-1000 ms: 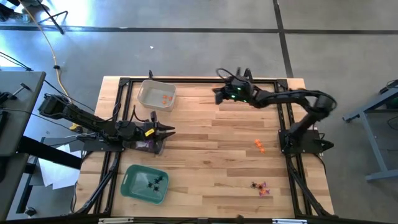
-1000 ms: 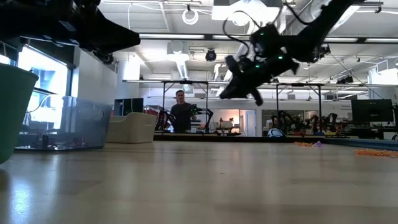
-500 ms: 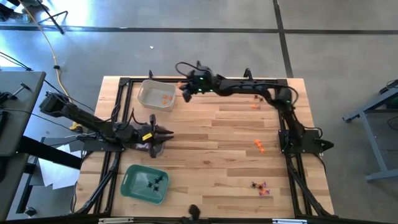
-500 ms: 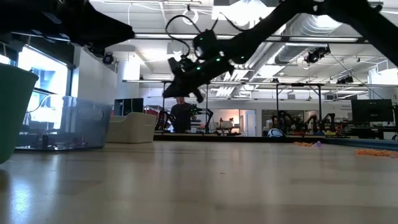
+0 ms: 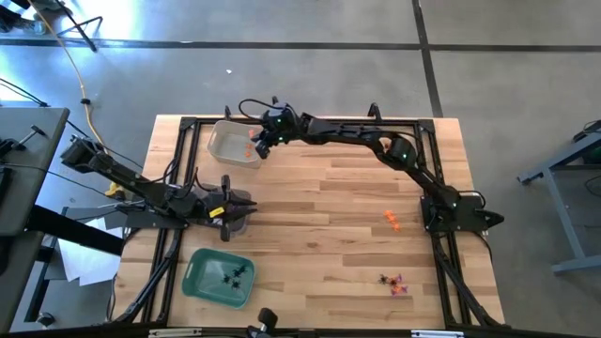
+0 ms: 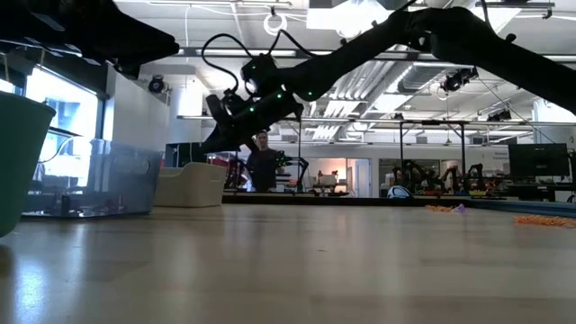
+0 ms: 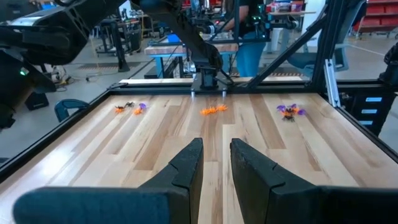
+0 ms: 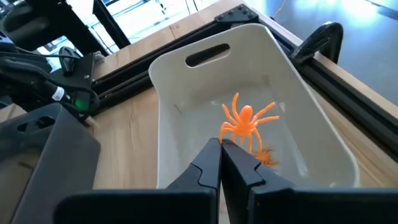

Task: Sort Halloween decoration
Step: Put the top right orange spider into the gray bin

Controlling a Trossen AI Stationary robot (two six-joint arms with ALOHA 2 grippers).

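Moved: right gripper (image 8: pixel 221 144) has swung across the worktop (image 5: pixel 319 235) from the middle of the far edge to above the clear tray (image 5: pixel 235 143).
Right gripper: pinched fully together on an orange spider (image 8: pixel 247 122), which hangs just ahead of its tips, over the tray's inside, placed so a release should land it with the orange pieces below.
Left gripper: (image 7: pixel 214 163) waits partly open and empty, raised near its own edge.
Unsorted: orange bits (image 5: pixel 392 220) and a mixed cluster (image 5: pixel 392 282) lie well away from the right gripper.
Green tray: (image 5: pixel 219 277) has the black spiders.
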